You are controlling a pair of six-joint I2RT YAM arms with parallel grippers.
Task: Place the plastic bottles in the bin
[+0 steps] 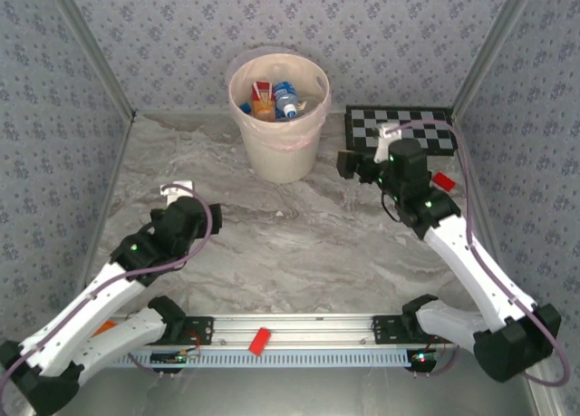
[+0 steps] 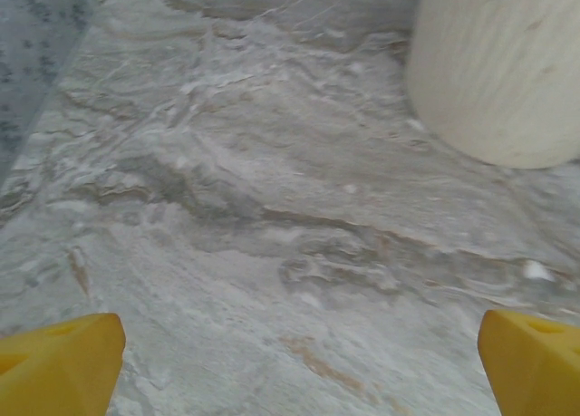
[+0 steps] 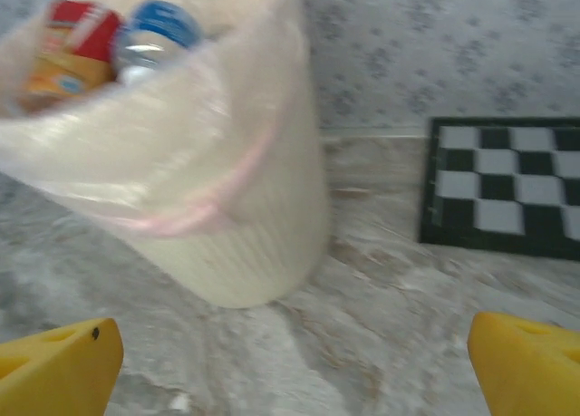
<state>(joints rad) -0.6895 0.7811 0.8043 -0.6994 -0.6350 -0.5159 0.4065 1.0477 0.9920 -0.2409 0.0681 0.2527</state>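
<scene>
- Marbled grey tabletop [image 1: 299, 226] and flowered walls make your stage. The bin [image 1: 276, 153] stands upright at the far middle, near the left edge of the checkerboard [image 1: 403, 130]. How far along are you?
- Far along, by my reading. Every one of the plastic bottles [image 1: 275, 101] you can make out lies inside the bin. An orange-red one [image 3: 68, 49] and a clear one marked with blue [image 3: 159, 31] sit at the top of the heap. There are more beneath, but you can't count them.
- And your hands?
- Your left gripper [image 2: 294, 366] hangs high over bare marble with its fingers spread wide and nothing between them. The bin is well off to its far right. Your right gripper [image 3: 290, 366] is likewise splayed and empty, and it points at the bin's wall from nearby.
- So what's left for you?
- Probably little. A small red thing [image 1: 441, 180] lies beside your right arm, too small to tell whether it's a bottle. Check it, and the spots your arms hide, before you call the job finished.
</scene>
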